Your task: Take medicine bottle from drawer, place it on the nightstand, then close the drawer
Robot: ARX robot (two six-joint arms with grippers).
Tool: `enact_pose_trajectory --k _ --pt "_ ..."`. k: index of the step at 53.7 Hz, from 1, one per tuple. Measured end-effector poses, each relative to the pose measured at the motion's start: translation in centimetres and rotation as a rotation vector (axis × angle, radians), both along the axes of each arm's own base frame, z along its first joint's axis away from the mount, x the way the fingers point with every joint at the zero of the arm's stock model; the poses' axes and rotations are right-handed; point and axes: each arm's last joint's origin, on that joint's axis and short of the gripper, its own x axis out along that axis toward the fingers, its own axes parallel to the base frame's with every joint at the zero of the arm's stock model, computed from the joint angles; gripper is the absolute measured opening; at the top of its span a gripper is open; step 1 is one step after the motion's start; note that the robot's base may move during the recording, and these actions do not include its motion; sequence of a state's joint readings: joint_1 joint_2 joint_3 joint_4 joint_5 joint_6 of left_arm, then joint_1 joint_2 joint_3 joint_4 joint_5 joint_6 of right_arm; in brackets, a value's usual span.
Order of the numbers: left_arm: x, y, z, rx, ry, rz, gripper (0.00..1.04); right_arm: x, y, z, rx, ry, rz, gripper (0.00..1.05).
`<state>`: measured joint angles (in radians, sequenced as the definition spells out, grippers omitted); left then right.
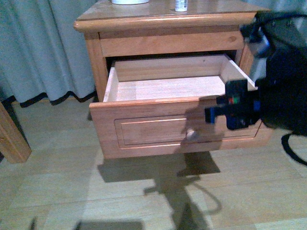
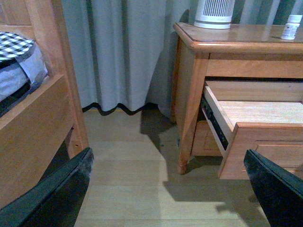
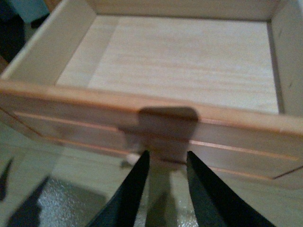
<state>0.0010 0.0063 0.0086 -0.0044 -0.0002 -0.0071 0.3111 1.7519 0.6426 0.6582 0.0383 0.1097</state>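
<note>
The nightstand [image 1: 163, 21] stands ahead with its taller drawer [image 1: 144, 129] pulled out; the pale inside [image 3: 180, 52] holds nothing. The small white medicine bottle [image 1: 181, 5] stands upright on the nightstand top, also in the left wrist view [image 2: 289, 27]. My right gripper [image 1: 218, 112] is open and empty just in front of the drawer front, its jaws [image 3: 166, 156] slightly apart, beside the round knob [image 1: 192, 134]. My left gripper [image 2: 168, 156] is wide open and empty above the floor, left of the nightstand [image 2: 199, 94]. It is out of the front view.
A white ribbed device [image 2: 214, 13] stands on the nightstand top at the back left of the bottle. A wooden bed frame [image 2: 33, 123] with bedding is to the left. A grey curtain [image 2: 123, 52] hangs behind. Wooden floor [image 1: 144, 191] lies in front.
</note>
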Motion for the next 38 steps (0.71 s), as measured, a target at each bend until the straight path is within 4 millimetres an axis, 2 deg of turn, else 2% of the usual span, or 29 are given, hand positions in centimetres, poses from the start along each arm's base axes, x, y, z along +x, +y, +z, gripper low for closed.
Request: enact_pose_trajectory --k 6,13,23,38 --pt "0.0 0.0 0.0 0.000 0.000 0.000 0.98 0.6 0.1 -2.6 -0.027 0.038 -0.027 0.03" --pt "0.0 0.0 0.0 0.000 0.000 0.000 0.98 2.2 0.2 -4.8 -0.055 0.059 -0.057 0.03" --pt "0.0 0.0 0.0 0.000 0.000 0.000 0.98 6.1 0.3 -7.1 -0.111 0.053 -0.089 0.03" --pt "0.0 0.0 0.0 0.000 0.000 0.000 0.98 12.4 1.2 -8.1 -0.201 -0.009 -0.090 0.03"
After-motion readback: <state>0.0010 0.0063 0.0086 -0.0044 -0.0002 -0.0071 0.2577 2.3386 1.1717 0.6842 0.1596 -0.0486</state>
